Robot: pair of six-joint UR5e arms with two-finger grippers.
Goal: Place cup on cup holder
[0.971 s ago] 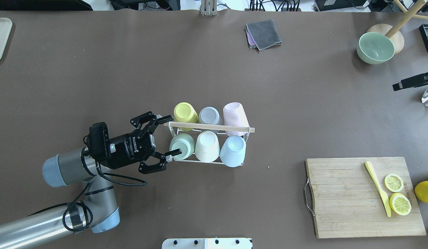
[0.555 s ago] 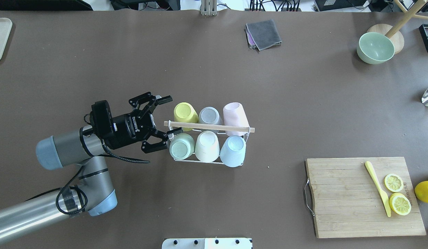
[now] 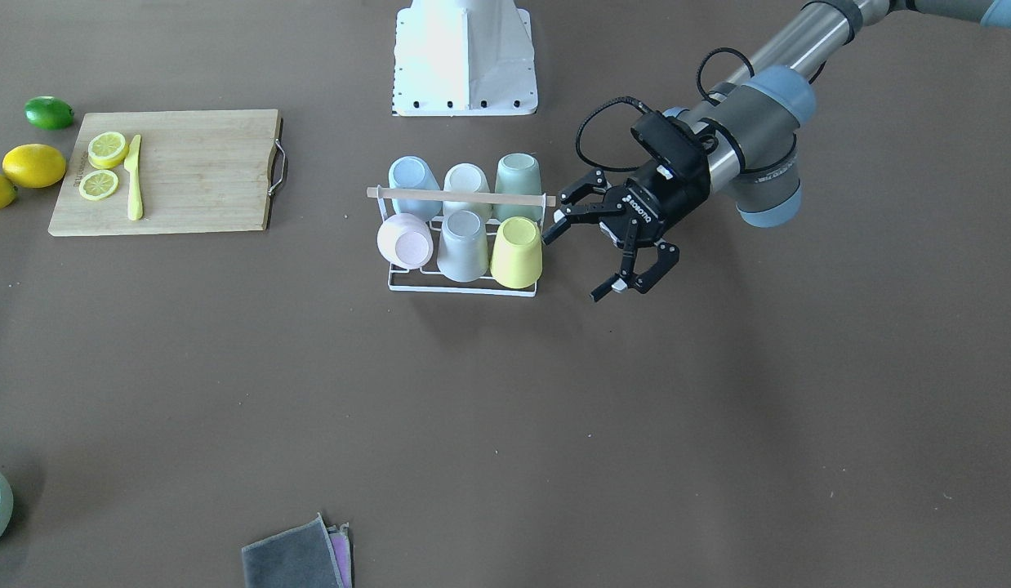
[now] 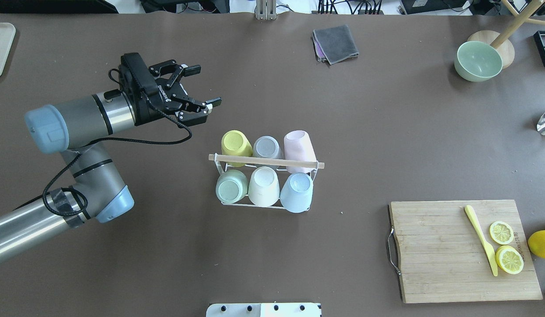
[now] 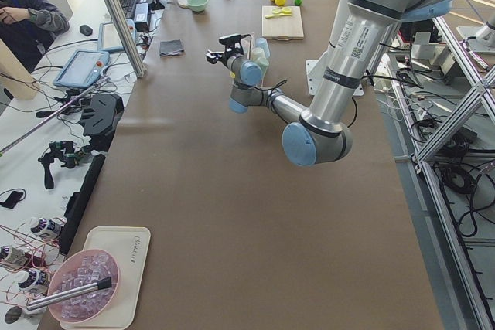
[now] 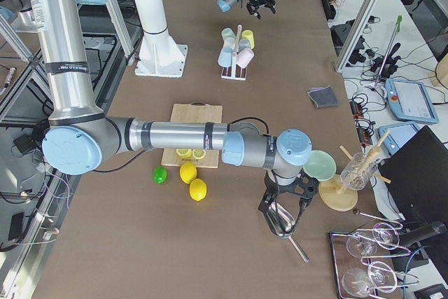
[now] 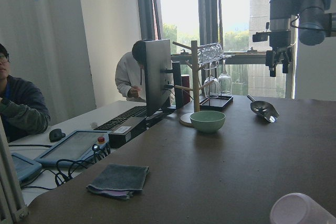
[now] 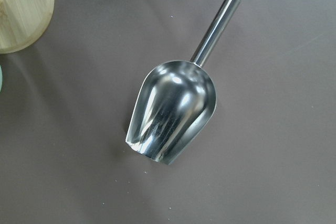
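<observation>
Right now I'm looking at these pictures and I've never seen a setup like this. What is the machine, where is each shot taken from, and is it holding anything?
These are two robot arms at a brown table, each ending in a two-finger gripper. Two cameras look down, one from behind the robot and one from across the table. Two more look along the table from its ends, and a small camera rides on each wrist.

The left gripper is open and holds nothing. Six cups sit upside down on a white rack. Also on the table are a board with lemon slices, a green bowl and a grey cloth.

The right wrist camera looks down on a metal scoop. I cannot tell if the right gripper is open.
</observation>
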